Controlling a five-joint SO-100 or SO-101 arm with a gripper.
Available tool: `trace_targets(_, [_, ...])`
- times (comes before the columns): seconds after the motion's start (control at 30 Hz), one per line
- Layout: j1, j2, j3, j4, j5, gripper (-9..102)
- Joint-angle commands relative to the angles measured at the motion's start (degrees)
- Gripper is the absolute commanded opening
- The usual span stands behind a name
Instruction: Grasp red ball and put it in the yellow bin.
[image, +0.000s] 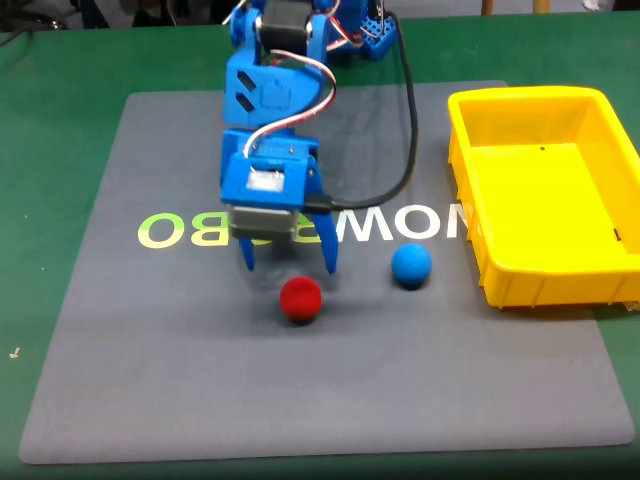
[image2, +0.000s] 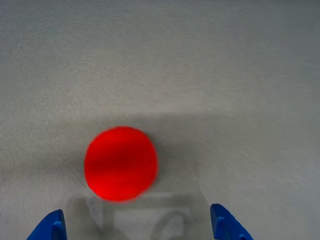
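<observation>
Red ball (image: 300, 299) lies just ahead of spread end effector (image: 288, 269) — untouched.

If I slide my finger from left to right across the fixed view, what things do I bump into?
The blue hand first, then the red ball, then the blue ball, and last the yellow bin, all sitting on the grey mat.

Even bright light, soft shadows; wrist view perhaps slightly blurred.

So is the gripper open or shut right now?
Open: the gripper has its blue fingers spread wide apart, nothing between them, just behind the red ball.
</observation>
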Motion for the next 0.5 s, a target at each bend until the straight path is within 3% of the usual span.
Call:
trace_targets(0.0, [-1.14, -0.62, -6.15, -1.32, 1.49, 33])
trace_targets(0.47, [-2.11, -9.67, -15.29, -1.05, 1.67, 33])
